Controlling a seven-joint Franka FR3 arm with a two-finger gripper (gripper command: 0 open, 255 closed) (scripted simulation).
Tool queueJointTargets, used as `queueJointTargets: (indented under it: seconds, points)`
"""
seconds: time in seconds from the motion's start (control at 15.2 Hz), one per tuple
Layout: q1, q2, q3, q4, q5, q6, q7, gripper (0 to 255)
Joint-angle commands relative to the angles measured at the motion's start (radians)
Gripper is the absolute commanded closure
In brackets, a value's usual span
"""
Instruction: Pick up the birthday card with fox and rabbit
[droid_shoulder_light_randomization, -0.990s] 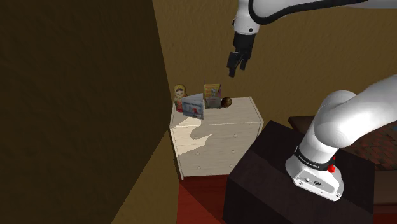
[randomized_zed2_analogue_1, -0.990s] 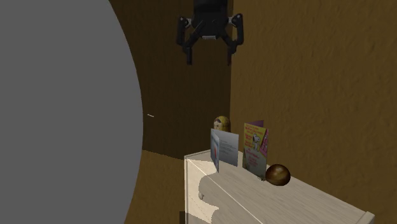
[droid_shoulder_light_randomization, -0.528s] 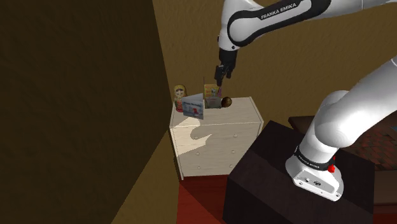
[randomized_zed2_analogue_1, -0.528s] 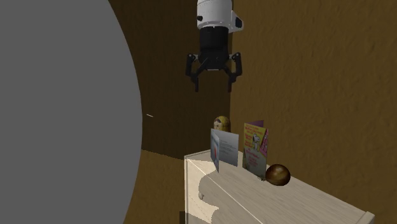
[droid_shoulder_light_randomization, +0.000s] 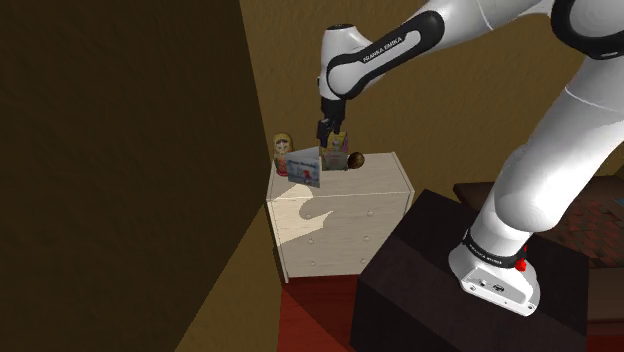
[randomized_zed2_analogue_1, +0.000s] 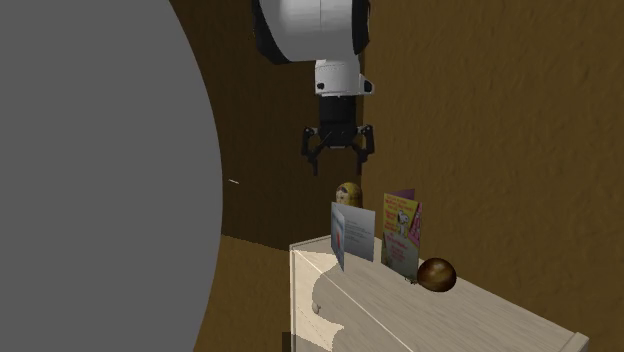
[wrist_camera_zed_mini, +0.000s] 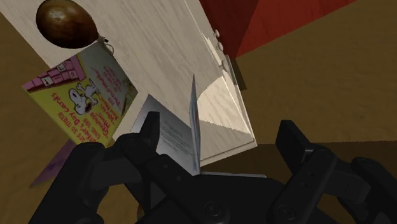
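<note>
Grey-white folded card (randomized_zed2_analogue_1: 353, 235), taken as the fox-and-rabbit target, stands half-open near the shoulder view's left edge of the pale dresser (droid_shoulder_light_randomization: 340, 215), just beside a yellow dog card (randomized_zed2_analogue_1: 400, 235). Judged best: lower straight, centre one upright leaf between the fingers, pinch near its top edge, keep off the yellow card. End effector (randomized_zed2_analogue_1: 340, 160) hangs above the target, wrist vertical, arm reaching over from the stand, fingers wide apart, holding nothing
</note>
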Motion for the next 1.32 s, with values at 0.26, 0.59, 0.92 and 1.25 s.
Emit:
queueJointTargets:
  seconds: [0.26, 0.59, 0.92, 1.25]
  points:
    - [0.001, 0.223, 0.000, 0.121, -0.024, 0.111, -0.049, 0]
    - [0.005, 0.415, 0.003, 0.267, -0.047, 0.165, -0.081, 0]
    - [0.007, 0.506, 0.003, 0.317, -0.057, 0.209, -0.089, 0]
    - [0.008, 0.547, 0.001, 0.309, -0.060, 0.257, -0.085, 0]
